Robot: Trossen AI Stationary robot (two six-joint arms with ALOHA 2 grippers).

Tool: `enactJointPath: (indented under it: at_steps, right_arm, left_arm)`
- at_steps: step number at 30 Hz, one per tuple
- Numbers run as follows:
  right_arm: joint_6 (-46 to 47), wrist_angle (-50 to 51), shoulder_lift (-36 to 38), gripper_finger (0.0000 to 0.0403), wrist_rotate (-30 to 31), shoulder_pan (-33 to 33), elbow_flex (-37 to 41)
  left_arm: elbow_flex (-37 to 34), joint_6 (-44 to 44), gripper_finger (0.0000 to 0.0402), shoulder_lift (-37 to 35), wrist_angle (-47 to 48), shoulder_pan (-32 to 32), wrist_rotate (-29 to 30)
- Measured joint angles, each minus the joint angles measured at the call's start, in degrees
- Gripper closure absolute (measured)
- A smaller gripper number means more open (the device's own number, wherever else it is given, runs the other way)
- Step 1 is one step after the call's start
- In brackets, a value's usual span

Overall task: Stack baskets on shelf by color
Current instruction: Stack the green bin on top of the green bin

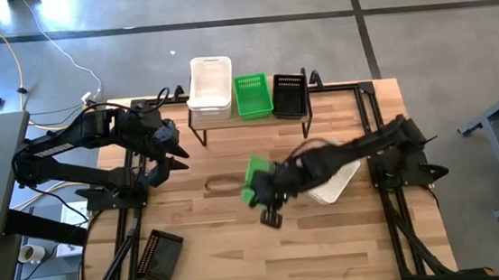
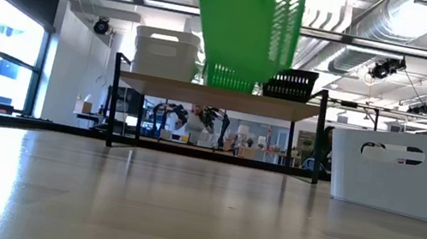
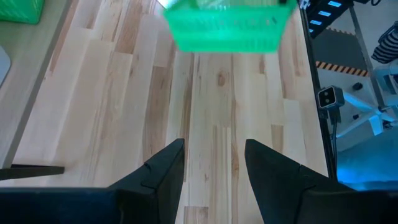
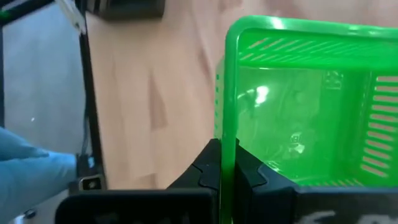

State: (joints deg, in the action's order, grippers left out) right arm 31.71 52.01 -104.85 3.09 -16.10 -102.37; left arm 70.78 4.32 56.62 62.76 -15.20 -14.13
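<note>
R gripper (image 4: pixel 227 171), jaws clamped on green basket (image 4: pixel 298 106) rim, holds it above mid tabletop (image 1: pixel 240 240), short of shelf (image 1: pixel 247 115). L gripper (image 3: pixel 211 168) jaws apart, empty, by shelf's left end.

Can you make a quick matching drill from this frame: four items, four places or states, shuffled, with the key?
Items:
1. green basket in the middle of the table
2. white basket at the far edge
3. black basket at the near left corner
4. left gripper

Places or states:
A. open, holding nothing, above the table's left side
B. lying on the tabletop, away from the shelf
C. held by its rim in the shut right gripper, off the table
D. on top of the shelf, at its left end

Pairs: 1-C, 2-D, 3-B, 4-A
</note>
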Motion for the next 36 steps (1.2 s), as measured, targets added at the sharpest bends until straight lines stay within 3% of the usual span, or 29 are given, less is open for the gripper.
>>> enactJointPath:
  at_steps: [12,18,28,36]
  right_arm:
    - [-20.8,0.0,8.4,0.0403,0.0,13.6,0.0]
    - [-30.4,-1.2,11.7,0.0403,0.4,19.9,0.0]
    - [-49.3,-5.2,13.4,0.0403,4.7,28.8,0.0]
    - [-56.0,-6.0,13.4,0.0403,3.8,35.1,0.0]
  left_arm:
    - [0.0,0.0,0.0243,0.0,0.0,0.0,0.1]
    - [0.0,0.0,0.0243,0.0,0.0,0.0,3.2]
    - [0.0,0.0,0.0243,0.0,0.0,0.0,9.5]
    - [0.0,0.8,0.0243,0.0,0.0,0.0,10.2]
